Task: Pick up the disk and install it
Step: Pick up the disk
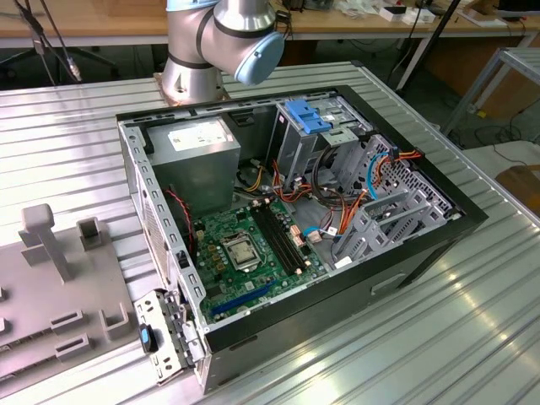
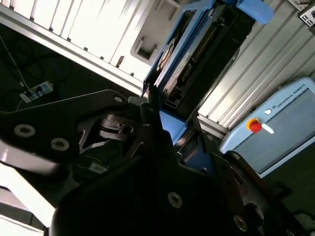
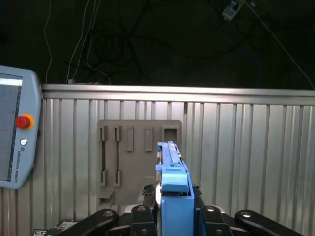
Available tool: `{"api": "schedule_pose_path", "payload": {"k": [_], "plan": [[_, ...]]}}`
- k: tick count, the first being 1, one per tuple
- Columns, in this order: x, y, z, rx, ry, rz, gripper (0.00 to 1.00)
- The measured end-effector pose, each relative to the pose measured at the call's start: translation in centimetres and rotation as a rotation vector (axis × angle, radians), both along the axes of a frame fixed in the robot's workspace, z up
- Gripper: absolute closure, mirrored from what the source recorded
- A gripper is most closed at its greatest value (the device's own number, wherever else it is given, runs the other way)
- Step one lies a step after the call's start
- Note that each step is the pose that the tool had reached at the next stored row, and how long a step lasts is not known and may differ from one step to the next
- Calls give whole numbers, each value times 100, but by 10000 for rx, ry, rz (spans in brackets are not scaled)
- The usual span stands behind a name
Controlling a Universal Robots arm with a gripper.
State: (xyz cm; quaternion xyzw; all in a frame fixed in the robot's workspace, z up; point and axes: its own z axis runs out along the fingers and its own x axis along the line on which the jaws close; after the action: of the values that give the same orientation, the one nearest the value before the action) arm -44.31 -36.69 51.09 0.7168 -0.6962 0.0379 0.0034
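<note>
Gripper is pinching the disk edge-on across its flat faces, I'd guess to keep the blue rails free. Beyond it, well apart, a grey slotted tray lies on the ribbed table.

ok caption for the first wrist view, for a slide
Gripper holding the disk edge-on, with the ribbed table, a grey fixture plate and a pendant beyond.

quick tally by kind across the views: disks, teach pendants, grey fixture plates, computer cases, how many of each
disk: 1
teach pendant: 1
grey fixture plate: 1
computer case: 1
total: 4
</note>
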Motion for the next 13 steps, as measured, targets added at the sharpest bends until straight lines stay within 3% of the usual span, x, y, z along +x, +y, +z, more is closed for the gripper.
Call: {"api": "schedule_pose_path", "payload": {"k": [2, 8, 9, 12, 13], "plan": [[0, 0, 81, -3, 2, -1, 63], [1, 1, 82, 1, 1, -8, 63], [2, 0, 81, 39, 0, -8, 63], [7, 0, 81, 564, 1, 3, 63], [25, -5, 81, 568, 2, 4, 63]]}}
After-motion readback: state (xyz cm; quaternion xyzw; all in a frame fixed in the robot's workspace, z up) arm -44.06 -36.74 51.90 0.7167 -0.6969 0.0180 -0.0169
